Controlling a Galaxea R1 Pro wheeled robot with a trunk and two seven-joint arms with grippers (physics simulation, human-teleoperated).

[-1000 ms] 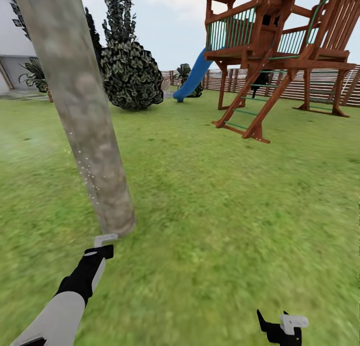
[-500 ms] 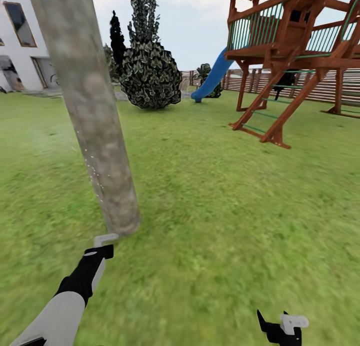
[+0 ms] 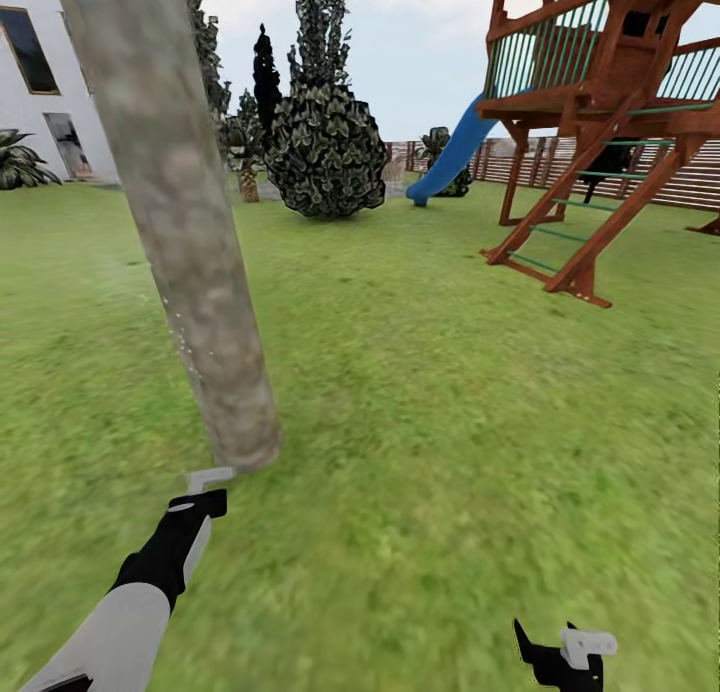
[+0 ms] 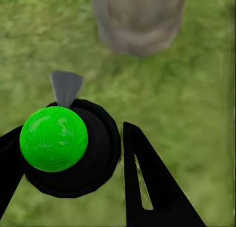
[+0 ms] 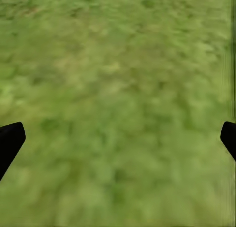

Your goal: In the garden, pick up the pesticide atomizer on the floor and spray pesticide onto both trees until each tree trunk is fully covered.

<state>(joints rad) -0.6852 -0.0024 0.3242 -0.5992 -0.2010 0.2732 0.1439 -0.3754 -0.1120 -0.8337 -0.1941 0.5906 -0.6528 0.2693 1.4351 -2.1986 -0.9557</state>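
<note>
The tree trunk (image 3: 190, 252), a thick mottled grey-brown column, leans up out of the lawn at the left of the head view, with small pale specks along its lower side. My left gripper (image 3: 205, 492) is just short of its base, shut on the pesticide atomizer (image 4: 54, 138), a black round body with a bright green cap. The atomizer's grey nozzle (image 4: 65, 86) points toward the trunk's foot (image 4: 137, 20). My right gripper (image 3: 565, 657) hangs low at the right, open over bare grass (image 5: 118, 138).
A wooden playset (image 3: 610, 122) with a blue slide (image 3: 450, 157) stands at the back right. A round dark bush (image 3: 325, 152) is behind the trunk, a white house (image 3: 40, 82) at the far left, and a slatted fence (image 3: 660, 177) lines the back.
The whole view has swung left, so the playset, bush and house sit further right in the picture. Both arms hold the same pose and the atomizer stays gripped.
</note>
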